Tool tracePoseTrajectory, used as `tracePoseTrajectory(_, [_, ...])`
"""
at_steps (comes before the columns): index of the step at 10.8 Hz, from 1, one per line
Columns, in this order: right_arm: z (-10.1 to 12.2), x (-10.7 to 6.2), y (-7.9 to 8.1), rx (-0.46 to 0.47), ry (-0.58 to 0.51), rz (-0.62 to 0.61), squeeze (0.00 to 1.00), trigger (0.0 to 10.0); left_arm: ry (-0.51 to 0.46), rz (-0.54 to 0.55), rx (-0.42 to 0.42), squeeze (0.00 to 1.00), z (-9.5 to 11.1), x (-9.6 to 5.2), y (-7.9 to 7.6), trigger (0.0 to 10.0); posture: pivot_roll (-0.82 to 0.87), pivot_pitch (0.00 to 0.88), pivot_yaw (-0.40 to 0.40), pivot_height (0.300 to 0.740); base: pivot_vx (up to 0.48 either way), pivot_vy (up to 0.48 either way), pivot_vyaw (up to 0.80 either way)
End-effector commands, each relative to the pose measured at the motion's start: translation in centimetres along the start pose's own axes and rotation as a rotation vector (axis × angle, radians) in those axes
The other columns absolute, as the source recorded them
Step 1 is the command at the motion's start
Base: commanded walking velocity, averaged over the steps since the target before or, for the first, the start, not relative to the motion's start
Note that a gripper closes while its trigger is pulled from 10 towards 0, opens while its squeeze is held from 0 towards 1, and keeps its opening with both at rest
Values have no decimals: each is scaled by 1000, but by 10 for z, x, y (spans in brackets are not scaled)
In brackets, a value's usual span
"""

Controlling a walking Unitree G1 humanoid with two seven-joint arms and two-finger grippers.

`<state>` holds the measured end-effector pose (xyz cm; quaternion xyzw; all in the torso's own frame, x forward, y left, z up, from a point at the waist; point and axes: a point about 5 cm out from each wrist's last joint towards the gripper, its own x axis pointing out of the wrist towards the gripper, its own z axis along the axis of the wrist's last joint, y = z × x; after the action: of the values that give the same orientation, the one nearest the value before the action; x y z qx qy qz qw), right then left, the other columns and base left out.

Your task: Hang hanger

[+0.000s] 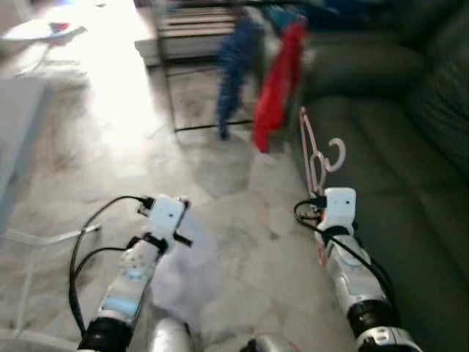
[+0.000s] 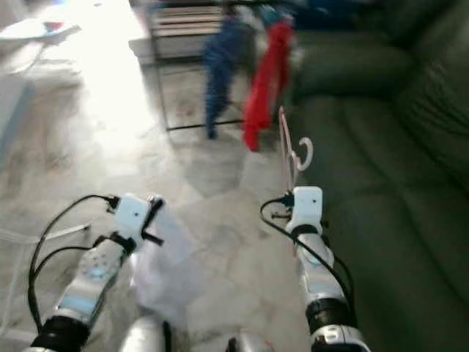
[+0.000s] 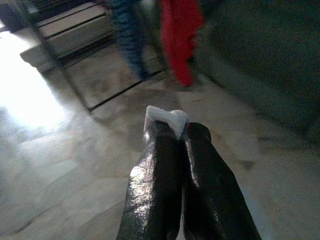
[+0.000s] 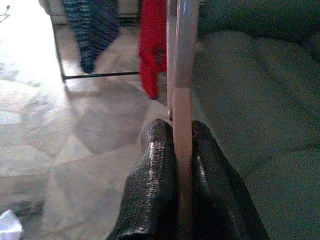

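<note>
The right gripper [image 4: 182, 132] is clamping a pink hanger [image 1: 316, 150] upright beside a green sofa [image 1: 410, 147]; the left gripper [image 3: 177, 125] is pinching white cloth [image 1: 183, 275].

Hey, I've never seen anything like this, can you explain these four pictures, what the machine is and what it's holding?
It is a walking humanoid robot. Two pictures come from cameras in its head, looking down at its two silver arms; the other two look along each arm's tool. The right tool is shut on a pink hanger beside a dark green sofa. The left tool pinches a white cloth. Ahead on the tiled floor stands a rack with a blue garment and a red garment.
</note>
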<state>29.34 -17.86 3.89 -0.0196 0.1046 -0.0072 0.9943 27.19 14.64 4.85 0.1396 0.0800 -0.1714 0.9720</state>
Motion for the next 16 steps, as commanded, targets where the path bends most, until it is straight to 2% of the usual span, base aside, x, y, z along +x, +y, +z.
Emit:
tracePoseTrajectory(1, [3,1,0,-2,-14,-4,0,10000,-42,-1,8,0,10,3,5,10000,8,75,-45,740,0,0,-800])
tracePoseTrajectory(3, [7,2,-6,-19,-33,-42,0,10000,-75,-22,36,0,15,5,7,10000,7,86,-51,740,0,0,-800])
tracePoseTrajectory(5, [8,3,-11,-29,-36,-69,0,10000,-91,-55,10,0,17,3,9,10000,8,102,-55,740,0,0,-800])
tracePoseTrajectory(8, [7,0,-13,-38,-43,-84,0,10000,-105,-141,13,0,16,-4,-2,10000,6,131,-55,740,0,0,-800])
tracePoseTrajectory(11, [7,-2,-15,-45,-47,-102,0,10000,-107,-166,-3,0,16,-6,-5,10000,2,146,-52,740,0,0,-800])
tracePoseTrajectory(16, [6,-3,-18,-56,-45,-111,0,10000,-114,-194,-6,0,17,-8,-10,10000,-1,146,-57,740,284,0,-800])
